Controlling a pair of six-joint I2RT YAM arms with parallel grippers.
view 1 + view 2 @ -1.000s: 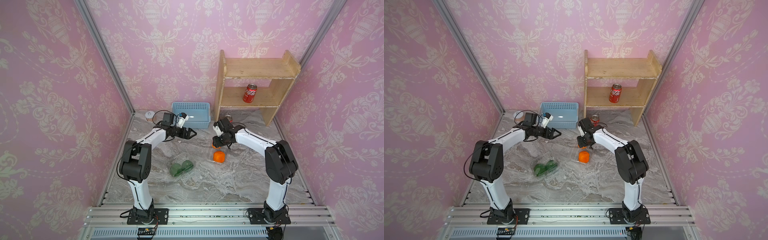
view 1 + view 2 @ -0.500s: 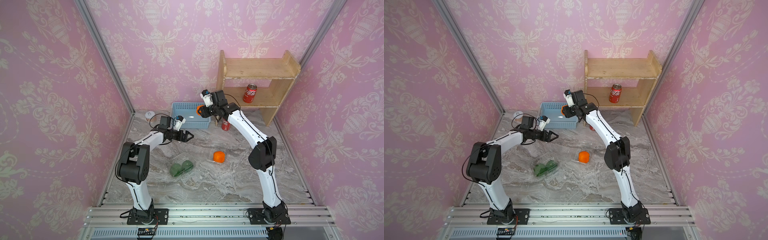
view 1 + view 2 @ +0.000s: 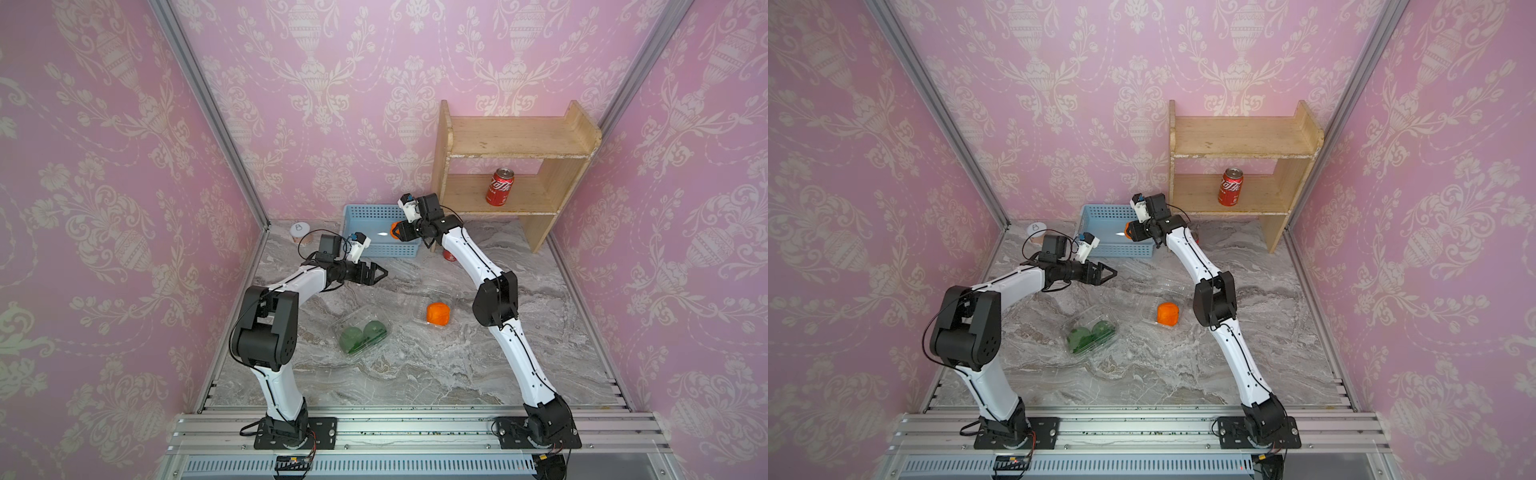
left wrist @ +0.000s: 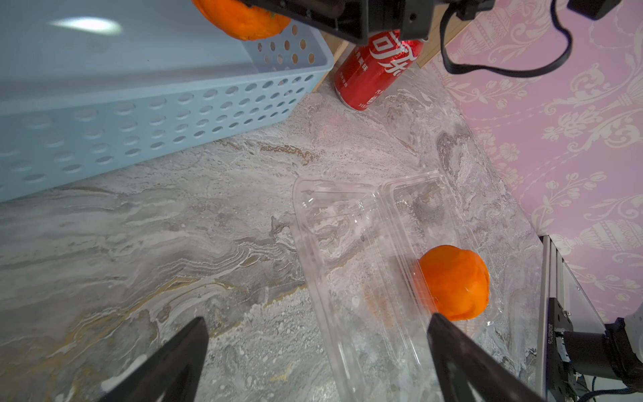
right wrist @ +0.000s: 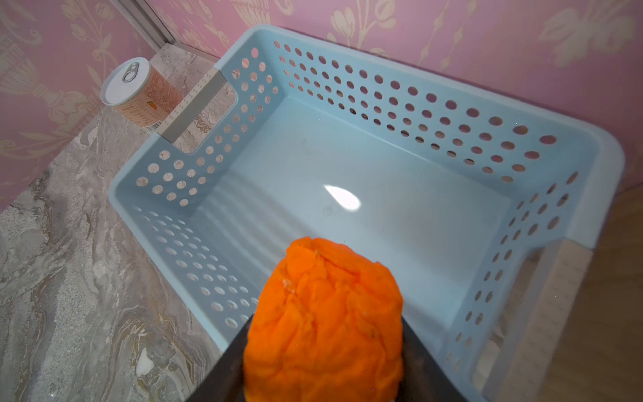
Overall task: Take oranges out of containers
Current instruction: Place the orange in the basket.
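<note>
Pink damask wallpaper closes in a grey marbled tabletop [image 3: 415, 374], at the back of which a light-blue perforated plastic basket [image 5: 400, 104] is set, its long axis running along the rear wall. One bright orange fruit [image 5: 323, 306] is clamped between the jaws of the right gripper [image 3: 400, 232] and is held over the basket's end nearest the raw wooden shelf [image 3: 515, 137], just inside the near rim. Bare basket floor lies below and ahead of it, so a release there is judged to be what the next move calls for. The left gripper [image 4: 316, 323] hovers empty with its jaws wide apart, aimed at the open clear plastic clamshell box [image 4: 348, 222], in one half of which a second bright orange fruit [image 4: 452, 282] rests; the free left gripper is judged the better placed for it. Two dark green fruits [image 3: 352, 336] appear shut inside a second clear clamshell box [image 3: 385, 332], nearer the left arm. White Chinese cola-brand script is readable on the red drinks can [image 4: 375, 66] beside the basket and is made out on the second red can [image 3: 500, 187] on the shelf. The print on the pale pull-tab can [image 5: 139, 94] is too small to be read.
</note>
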